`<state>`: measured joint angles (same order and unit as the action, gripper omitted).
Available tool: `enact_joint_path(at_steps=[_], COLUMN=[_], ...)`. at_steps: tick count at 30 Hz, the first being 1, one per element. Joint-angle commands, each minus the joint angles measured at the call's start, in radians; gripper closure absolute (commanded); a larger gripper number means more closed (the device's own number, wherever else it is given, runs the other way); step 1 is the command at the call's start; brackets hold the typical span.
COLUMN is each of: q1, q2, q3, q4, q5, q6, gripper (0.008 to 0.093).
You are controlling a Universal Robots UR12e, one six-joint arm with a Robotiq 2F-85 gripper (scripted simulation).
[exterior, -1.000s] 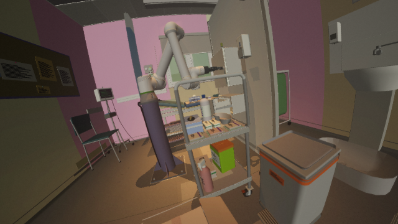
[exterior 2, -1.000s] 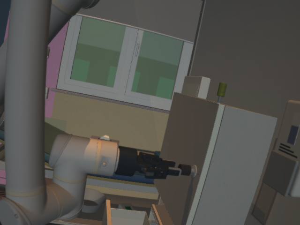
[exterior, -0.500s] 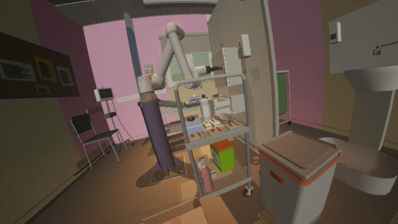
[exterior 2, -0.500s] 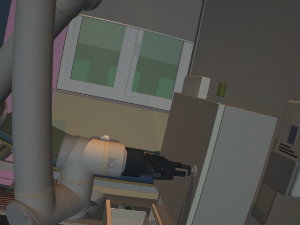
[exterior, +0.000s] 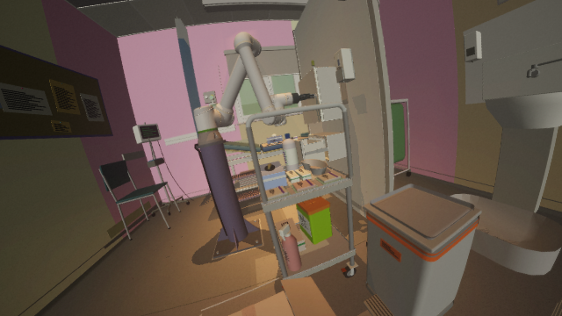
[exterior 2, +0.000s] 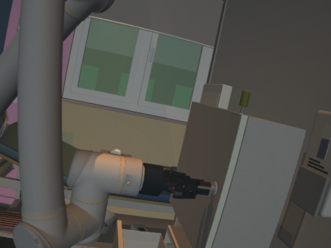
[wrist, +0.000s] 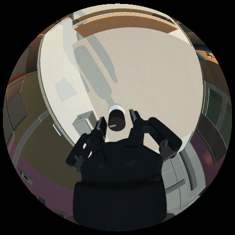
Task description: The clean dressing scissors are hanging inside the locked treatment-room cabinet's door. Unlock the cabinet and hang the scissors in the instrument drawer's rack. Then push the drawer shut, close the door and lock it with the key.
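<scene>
A dark round door knob (wrist: 117, 120) with a pale base stands out from the cabinet door (wrist: 138, 74), and it sits between my fingers. The cabinet (exterior 2: 248, 176) is a pale box whose door faces my arm, and the knob (exterior 2: 213, 187) is on that side. A key with an olive-green head (exterior 2: 245, 99) stands upright on the cabinet's top edge. The scissors are hidden from sight. A small pale box (wrist: 83, 123) sits on top of the cabinet. My gripper (wrist: 117, 121) (exterior 2: 207, 189) (exterior: 311, 95) is open around the knob and holds nothing.
Behind the cabinet is a green-paned window (exterior 2: 139, 66) and a tall grey partition (exterior: 347, 87). A wheeled trolley (exterior: 307, 188) loaded with bottles and boxes stands in front of my arm. A grey bin (exterior: 419, 245) is to its right, and a chair (exterior: 131, 188) stands at the left wall.
</scene>
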<state>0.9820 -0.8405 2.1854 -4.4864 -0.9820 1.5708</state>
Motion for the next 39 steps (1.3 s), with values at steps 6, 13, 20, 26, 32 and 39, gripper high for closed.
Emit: enact_joint_path(at_steps=[6,13,20,26,32,39], q1=[0.001,0.001,0.001,0.001,0.001,0.001], q2=[0.0,0.0,0.0,0.0,0.0,0.0], q3=[-0.001,-0.001,-0.001,-0.001,-0.001,-0.001], q4=[0.001,0.001,0.001,0.001,0.001,0.001], q5=[-0.001,-0.001,-0.001,-0.001,-0.001,-0.001], q6=[0.0,0.0,0.0,0.0,0.0,0.0], gripper=[0.0434,0.0434,0.0514,0.0634,0.0754,0.0894])
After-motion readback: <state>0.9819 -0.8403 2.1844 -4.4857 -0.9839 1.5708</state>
